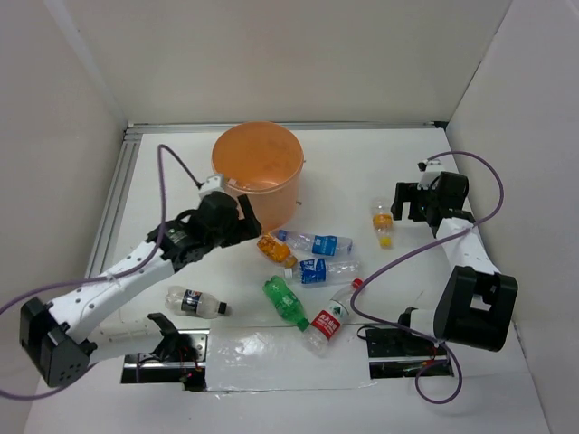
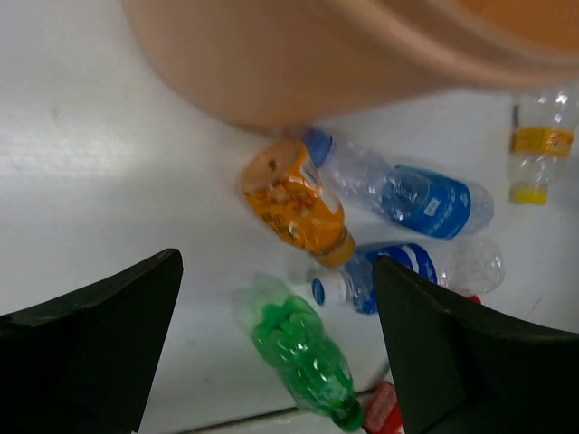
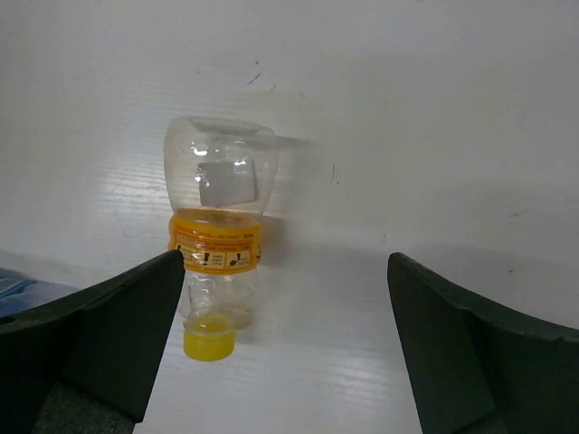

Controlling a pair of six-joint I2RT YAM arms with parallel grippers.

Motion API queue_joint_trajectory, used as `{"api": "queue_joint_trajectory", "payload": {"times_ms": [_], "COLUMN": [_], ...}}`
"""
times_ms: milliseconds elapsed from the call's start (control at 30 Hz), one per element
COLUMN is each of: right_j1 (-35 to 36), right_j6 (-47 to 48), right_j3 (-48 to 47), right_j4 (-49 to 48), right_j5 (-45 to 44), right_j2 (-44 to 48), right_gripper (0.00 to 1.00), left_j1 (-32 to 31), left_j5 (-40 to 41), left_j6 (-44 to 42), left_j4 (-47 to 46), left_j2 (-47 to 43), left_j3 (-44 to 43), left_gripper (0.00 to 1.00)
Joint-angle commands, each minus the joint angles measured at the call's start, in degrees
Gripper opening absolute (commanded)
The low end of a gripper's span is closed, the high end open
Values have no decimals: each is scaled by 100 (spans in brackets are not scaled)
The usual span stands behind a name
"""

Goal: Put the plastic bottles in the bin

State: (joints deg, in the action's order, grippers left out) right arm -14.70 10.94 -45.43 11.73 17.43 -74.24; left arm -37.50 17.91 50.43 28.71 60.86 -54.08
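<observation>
The orange bin (image 1: 258,167) stands at the back middle of the table. My left gripper (image 1: 242,217) is open and empty, just in front of the bin's left side. In the left wrist view (image 2: 276,271) it hovers over an orange bottle (image 2: 294,201), a green bottle (image 2: 303,348) and two blue-labelled bottles (image 2: 412,194) (image 2: 412,264), with the bin wall (image 2: 298,63) above. My right gripper (image 1: 404,203) is open and empty beside a clear bottle with a yellow band and cap (image 1: 384,222). That bottle (image 3: 217,226) lies near the left finger (image 3: 90,344).
A red-labelled bottle (image 1: 330,318) lies front centre. A dark-labelled bottle (image 1: 194,302) lies front left by the left arm. White walls close in the table on the left, back and right. Purple cables loop over both arms.
</observation>
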Motion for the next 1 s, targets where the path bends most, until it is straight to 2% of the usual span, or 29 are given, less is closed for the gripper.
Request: {"api": "queue_joint_trajectory", "payload": {"times_ms": [0,67,133,167,233,267,300,367,400,467,500,533,600,733,867,967], "right_j1": [-41,-94,-278,-279,-349,-349,-349,-349,-349,-349,-349,-349,-349,-349,-402,-455], "right_j6": [-40,205,539,1037,1174,1104,1103,1103,1103,1103,1156,1156,1217,1278,1341,1402], "right_j3": [-256,-256,-256,-256,-256,-256,-325,-379,-379,-379,-327,-326,-273,-221,-221,-221], "right_j4": [-214,-215,-14,101,207,277,338,392,461,462,523,524,524,524,524,524], "right_j5": [-12,137,812,1102,1612,1710,1807,1896,1956,1957,2027,2027,2027,2027,1966,1966], "right_j2": [102,155,260,261,261,261,261,138,138,85,85,85,33,-29,-82,-222], "right_gripper": [100,100,100,100,98,81,71,46,38,45,53,72,82,89,94,96], "left_j1": [-898,-1154,-1478,-1576,-1812,-1884,-1963,-2147,-2209,-2314,-2384,-2385,-2385,-2385,-2324,-2070], "left_j5": [791,1064,1205,1328,1382,1477,1557,1662,1724,1794,1795,1795,1742,1663,1908,2233], "left_j6": [1676,2667,3321,3907,4464,4710,5287,5677,5923,6372,6574,6941,7006,7094,7656,7543], "left_j4": [1380,1715,2250,2418,2823,3181,3420,3754,4130,4353,4519,4886,4969,4969,4969,4969], "left_j2": [513,672,787,848,901,901,962,1076,1077,1235,1409,1507,1683,1806,1973,2482], "left_j3": [-497,-559,-559,-611,-664,-665,-665,-796,-797,-849,-849,-902,-972,-849,-551,-892], "left_gripper": [99,99,99,99,99,99,99,99,99,99,99,99,99,99,99,99]}}
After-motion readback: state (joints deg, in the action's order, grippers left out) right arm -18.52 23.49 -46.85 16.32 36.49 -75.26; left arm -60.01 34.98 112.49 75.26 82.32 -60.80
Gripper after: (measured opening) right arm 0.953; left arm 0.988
